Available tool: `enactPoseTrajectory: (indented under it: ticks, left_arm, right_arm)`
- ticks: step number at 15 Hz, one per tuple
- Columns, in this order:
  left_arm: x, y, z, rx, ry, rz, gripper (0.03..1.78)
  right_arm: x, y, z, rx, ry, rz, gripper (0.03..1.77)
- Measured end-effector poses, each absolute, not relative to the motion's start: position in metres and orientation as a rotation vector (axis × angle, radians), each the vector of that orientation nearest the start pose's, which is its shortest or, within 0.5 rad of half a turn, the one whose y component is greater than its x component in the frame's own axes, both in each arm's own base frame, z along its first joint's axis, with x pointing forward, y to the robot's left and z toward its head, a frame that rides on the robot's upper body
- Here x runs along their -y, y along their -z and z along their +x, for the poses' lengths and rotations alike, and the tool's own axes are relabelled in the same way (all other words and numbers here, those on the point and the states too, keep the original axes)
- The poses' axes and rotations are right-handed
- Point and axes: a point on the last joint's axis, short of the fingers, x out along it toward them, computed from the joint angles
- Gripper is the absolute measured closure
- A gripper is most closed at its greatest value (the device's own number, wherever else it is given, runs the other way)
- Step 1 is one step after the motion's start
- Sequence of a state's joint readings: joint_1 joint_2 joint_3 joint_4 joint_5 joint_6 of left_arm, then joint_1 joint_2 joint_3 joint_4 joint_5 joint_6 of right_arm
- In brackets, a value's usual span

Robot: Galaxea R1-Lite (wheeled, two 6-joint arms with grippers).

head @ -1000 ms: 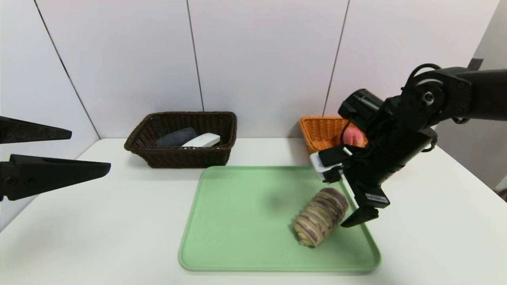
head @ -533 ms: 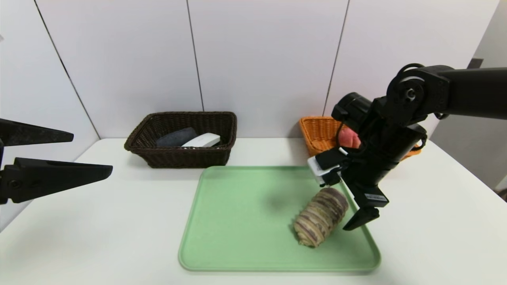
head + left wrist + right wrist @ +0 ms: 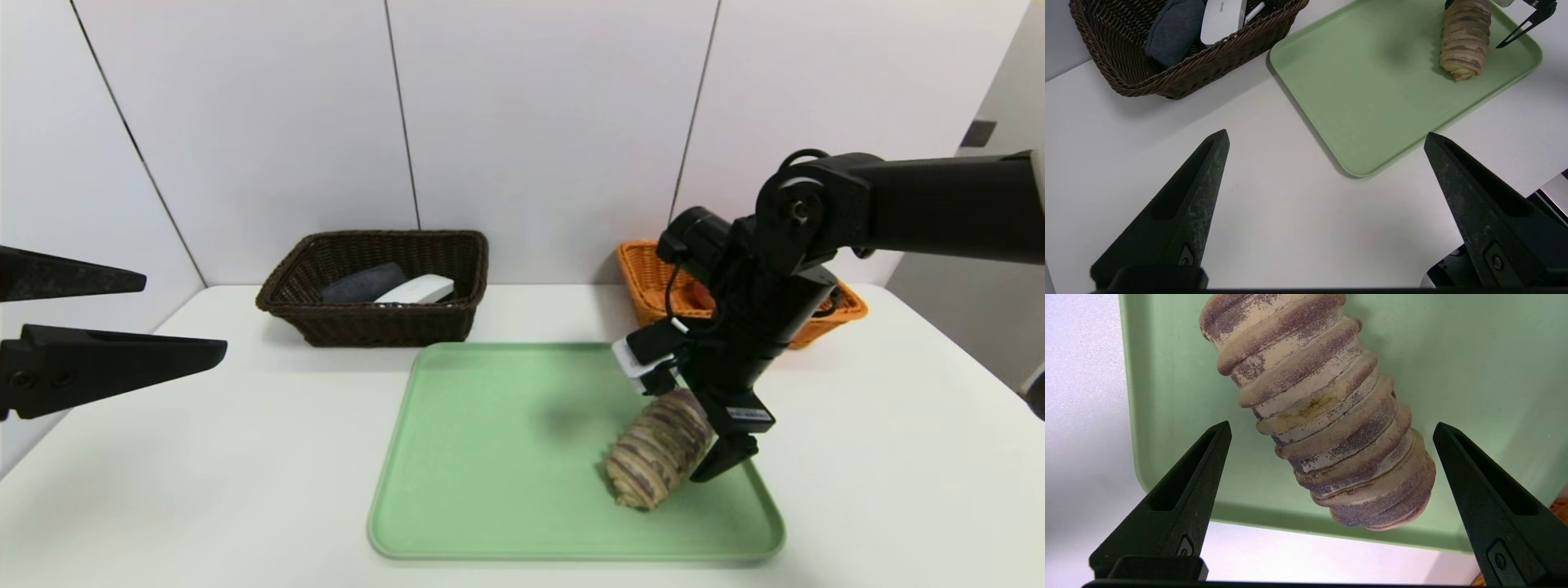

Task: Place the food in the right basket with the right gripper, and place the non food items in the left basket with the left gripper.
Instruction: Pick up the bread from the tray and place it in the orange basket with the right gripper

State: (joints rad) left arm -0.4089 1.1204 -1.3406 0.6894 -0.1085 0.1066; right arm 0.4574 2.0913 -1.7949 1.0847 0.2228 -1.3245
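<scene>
Dark wicker basket [image 3: 384, 327] holds cloth [image 3: 365, 283] and block [image 3: 418, 289]; right pincer [image 3: 1332, 424] and left pincer [image 3: 1327, 131] released.

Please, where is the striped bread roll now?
In the head view, the bread roll lies on the right part of the green tray, beside the open right hand.

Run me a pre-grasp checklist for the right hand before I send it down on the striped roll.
1. Right hand open: ok, jaws wide apart.
2. Striped roll on the green tray, between the jaws: ok in the right wrist view.
3. Hand turned square across the roll: not ok, the roll lies slantwise between the jaws.
4. Height above the tray enough to close: cannot tell.
5. Orange basket has room for the roll: cannot tell, the arm hides part of it.
6. Left hand out of the way: ok, off the tray's left side.
</scene>
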Motion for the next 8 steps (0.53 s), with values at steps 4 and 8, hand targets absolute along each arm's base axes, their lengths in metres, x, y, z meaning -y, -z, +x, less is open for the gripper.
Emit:
enactPoseTrajectory:
  ticks: [4,8]
  left_arm:
    - [0.046,-0.336,0.102,-0.436,0.532,0.172,0.12]
    - [0.045,-0.337,0.099,-0.430,0.531,0.170,0.12]
  right_arm:
    - [-0.169,-0.170,0.321,-0.856,-1.416,-1.246,0.10]
    - [-0.176,-0.159,0.322,-0.894,-1.417,-1.272,0.10]
